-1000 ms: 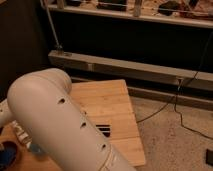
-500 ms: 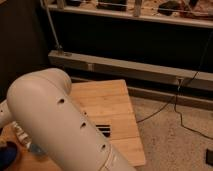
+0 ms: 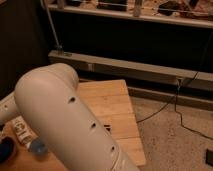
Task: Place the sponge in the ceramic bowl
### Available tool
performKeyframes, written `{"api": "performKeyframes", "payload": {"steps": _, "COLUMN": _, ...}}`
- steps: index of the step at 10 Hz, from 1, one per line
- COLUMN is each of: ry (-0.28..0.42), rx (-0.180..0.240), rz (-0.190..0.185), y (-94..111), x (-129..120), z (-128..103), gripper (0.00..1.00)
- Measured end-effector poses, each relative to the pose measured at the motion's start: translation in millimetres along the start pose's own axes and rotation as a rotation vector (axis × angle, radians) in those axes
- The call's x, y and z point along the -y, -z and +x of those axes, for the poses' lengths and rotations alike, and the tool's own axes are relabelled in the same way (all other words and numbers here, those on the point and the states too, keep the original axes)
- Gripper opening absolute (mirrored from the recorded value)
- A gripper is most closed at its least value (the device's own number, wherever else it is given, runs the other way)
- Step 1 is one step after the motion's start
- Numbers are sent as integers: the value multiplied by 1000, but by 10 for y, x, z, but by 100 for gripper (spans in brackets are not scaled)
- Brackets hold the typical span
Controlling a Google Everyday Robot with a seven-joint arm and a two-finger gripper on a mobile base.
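Note:
My white arm (image 3: 65,120) fills the lower left of the camera view and blocks much of the wooden table (image 3: 112,102). The gripper does not show; it is somewhere past the arm, out of frame. At the bottom left edge a dark blue dish, the ceramic bowl, stands on the table, mostly cut off by the frame. The ceramic bowl is partly in view.
A small light-blue cup (image 3: 37,146) and a pale printed packet (image 3: 21,131) sit beside the arm at lower left. A black bar (image 3: 108,129) peeks out from under the arm. Past the table's right edge are speckled floor and a black cable (image 3: 172,102); a dark shelf unit stands behind.

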Motion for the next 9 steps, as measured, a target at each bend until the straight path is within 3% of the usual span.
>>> {"api": "performKeyframes", "payload": {"steps": 5, "ry": -164, "rx": 14, "rz": 92, "y": 406, "x": 405, "z": 634, "gripper": 80}}
{"api": "performKeyframes", "payload": {"steps": 9, "ry": -320, "rx": -36, "rz": 199, "y": 533, "x": 642, "z": 1169, "gripper": 80}}
